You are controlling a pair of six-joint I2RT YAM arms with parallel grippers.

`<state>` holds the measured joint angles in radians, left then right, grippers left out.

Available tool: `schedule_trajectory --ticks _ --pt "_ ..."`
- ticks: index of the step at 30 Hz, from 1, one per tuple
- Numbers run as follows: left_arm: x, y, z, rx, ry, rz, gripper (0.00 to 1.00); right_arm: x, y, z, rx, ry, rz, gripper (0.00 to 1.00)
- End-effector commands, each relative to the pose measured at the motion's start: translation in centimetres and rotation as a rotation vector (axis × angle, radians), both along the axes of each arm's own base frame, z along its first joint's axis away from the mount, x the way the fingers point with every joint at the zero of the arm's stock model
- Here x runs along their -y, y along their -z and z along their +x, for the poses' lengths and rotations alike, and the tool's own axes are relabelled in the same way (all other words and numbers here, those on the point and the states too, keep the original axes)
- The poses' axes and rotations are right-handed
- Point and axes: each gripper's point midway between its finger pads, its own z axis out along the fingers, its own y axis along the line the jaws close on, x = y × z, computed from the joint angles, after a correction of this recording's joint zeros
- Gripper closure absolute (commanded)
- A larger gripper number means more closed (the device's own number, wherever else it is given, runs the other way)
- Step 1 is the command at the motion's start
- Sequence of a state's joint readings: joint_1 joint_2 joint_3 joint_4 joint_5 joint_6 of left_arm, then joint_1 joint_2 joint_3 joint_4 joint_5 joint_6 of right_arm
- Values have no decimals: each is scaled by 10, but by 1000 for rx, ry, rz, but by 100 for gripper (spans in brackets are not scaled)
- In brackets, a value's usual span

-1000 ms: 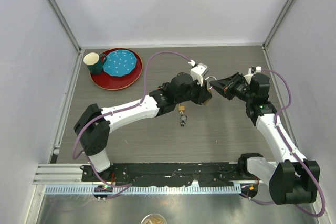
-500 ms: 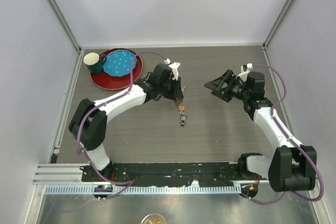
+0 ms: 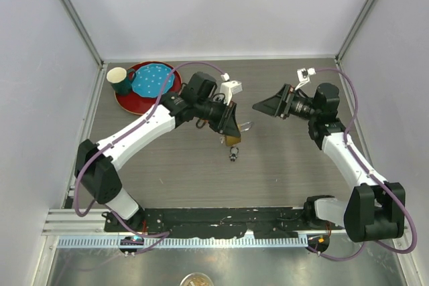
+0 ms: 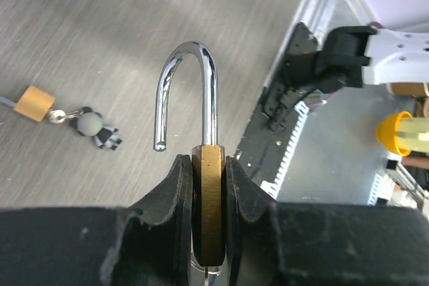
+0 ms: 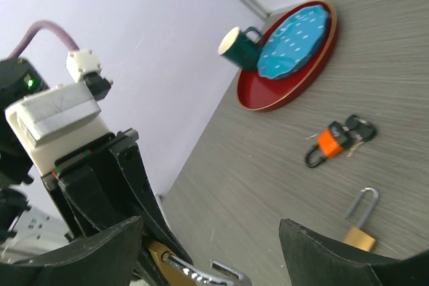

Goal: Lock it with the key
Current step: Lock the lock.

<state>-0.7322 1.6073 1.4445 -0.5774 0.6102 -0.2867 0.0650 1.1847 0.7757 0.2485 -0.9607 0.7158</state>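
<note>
L gripper point(image 4: 206, 163) clamped on the brass padlock point(image 4: 208, 219) body, held over table point(image 3: 281, 165) centre. Chrome shackle point(image 4: 201, 65) is swung open, free end out of the body. Keys point(image 4: 97, 128) lie on the table just near of it. R gripper point(image 5: 209, 229) wide apart, empty, to the right, facing the padlock.

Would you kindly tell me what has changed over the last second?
The left gripper, its fingers clamping the brass padlock with open shackle, drew leftward away from the right gripper, which turned toward it, open. The small brass padlock with keys, round red tray and dark green cup stayed put.
</note>
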Motion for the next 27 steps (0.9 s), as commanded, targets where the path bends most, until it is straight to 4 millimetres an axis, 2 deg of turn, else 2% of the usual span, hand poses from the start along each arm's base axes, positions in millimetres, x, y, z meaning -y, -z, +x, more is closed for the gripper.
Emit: schedule_trajectory --ticks 1,4,7,14,19,23,27 --pt "6 -73 -25 71 130 -205 100 -30 -29 -32 146 -181 25 12" --pt "6 -79 -26 83 133 -226 100 -44 -34 -49 160 -244 29 14" --pt "7 -83 -26 83 143 -249 100 -49 -34 -62 167 -287 29 18" --pt "4 -86 -26 84 148 -261 100 -44 -24 -82 163 -317 -3 30" --pt "2 -93 -27 87 149 -291 100 -43 -17 -89 144 -331 -2 39" --pt "3 -98 -27 95 147 -324 100 -44 -14 -91 134 -337 0 42" --pt "5 -105 -27 97 151 -351 100 -44 -17 -91 136 -346 4 53"
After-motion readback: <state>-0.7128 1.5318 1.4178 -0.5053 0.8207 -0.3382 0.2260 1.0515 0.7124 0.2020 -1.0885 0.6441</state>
